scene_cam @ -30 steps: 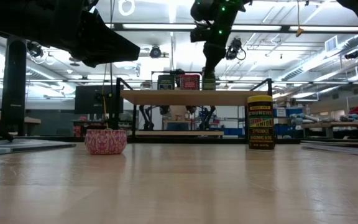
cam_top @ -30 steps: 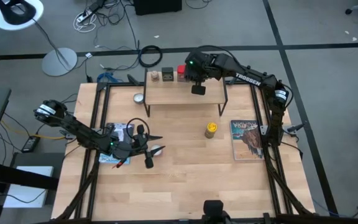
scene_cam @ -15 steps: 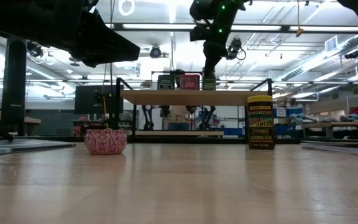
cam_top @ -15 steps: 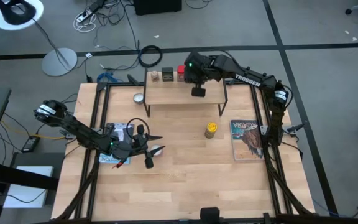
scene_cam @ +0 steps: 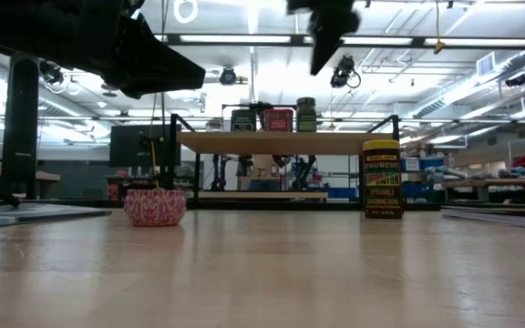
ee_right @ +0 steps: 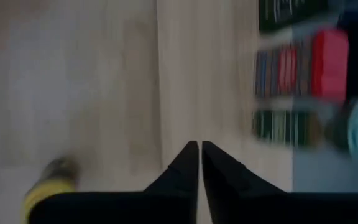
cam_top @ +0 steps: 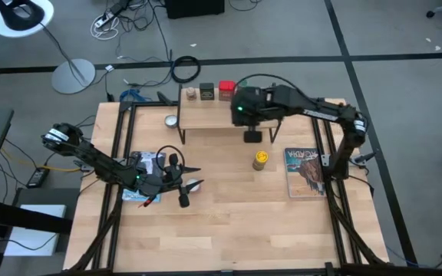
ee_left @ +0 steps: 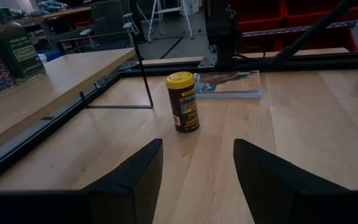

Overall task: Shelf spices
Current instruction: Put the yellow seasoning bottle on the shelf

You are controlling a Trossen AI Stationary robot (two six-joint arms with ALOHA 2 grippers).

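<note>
The shelf (cam_top: 213,116) stands at the table's far side. On it, in a row, stand the brownish jar (cam_top: 192,93), the black tin (cam_top: 206,93) and the red tin (cam_top: 225,90). The green-capped jar (scene_cam: 306,115) stands upright beside the red tin; my right arm hides it from above. The yellow jar (cam_top: 261,159) stands on the table in front of the shelf. My right gripper (cam_top: 252,136) hovers shut, between the shelf's near edge and the yellow jar, high above the table (scene_cam: 331,36). My left gripper (cam_top: 184,186) waits open at mid-left, its fingers pointing toward the yellow jar (ee_left: 183,102).
One book (cam_top: 305,170) lies near the table's right edge, and another (cam_top: 138,184) lies under my left arm. One silver disc (cam_top: 172,120) rests left of the shelf and a pink-patterned cup by my left gripper. Bare wood fills the near half of the table.
My right gripper has left the green-capped jar, risen and swung from over the shelf toward the table's near edge. It is now above the gap before the yellow jar. The green-capped jar stays upright on the shelf.
</note>
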